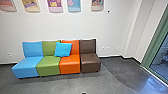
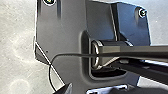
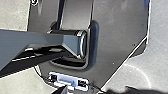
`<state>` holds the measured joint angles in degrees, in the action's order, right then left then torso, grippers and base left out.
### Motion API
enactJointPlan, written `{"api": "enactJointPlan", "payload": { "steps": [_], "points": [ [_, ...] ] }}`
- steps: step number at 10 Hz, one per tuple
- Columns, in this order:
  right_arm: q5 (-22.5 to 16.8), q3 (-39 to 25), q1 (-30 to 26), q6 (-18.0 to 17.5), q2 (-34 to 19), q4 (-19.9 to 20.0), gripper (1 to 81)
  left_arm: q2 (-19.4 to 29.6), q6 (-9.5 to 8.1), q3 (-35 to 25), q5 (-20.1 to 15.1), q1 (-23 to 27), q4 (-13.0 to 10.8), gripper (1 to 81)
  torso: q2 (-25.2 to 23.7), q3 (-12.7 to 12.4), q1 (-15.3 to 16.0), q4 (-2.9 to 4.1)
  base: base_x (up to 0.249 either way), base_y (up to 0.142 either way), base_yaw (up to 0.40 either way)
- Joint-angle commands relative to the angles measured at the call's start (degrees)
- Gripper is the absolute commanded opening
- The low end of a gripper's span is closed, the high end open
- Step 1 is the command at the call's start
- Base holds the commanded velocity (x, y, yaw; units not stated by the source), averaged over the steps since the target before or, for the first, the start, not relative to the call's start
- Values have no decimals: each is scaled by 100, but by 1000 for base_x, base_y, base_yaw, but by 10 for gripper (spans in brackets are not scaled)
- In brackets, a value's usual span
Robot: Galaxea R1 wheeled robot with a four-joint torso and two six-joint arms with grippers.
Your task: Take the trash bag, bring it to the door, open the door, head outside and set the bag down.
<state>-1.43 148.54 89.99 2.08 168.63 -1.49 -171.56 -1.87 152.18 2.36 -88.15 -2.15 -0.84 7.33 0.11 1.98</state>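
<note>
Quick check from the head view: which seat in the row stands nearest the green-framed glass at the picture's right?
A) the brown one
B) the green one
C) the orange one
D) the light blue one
A: the brown seat ends the row on the side of the green-framed glass, with the orange seat next to it, farther from the glass.
</note>
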Motion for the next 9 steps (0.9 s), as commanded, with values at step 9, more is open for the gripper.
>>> {"api": "enactJointPlan", "payload": {
  "steps": [9],
  "points": [
    [-367,-28,-161,-6,-47,17,811,25,-33,-21,-351,153,30,811,0,0,0,0,115,0,0]
  ]
}}
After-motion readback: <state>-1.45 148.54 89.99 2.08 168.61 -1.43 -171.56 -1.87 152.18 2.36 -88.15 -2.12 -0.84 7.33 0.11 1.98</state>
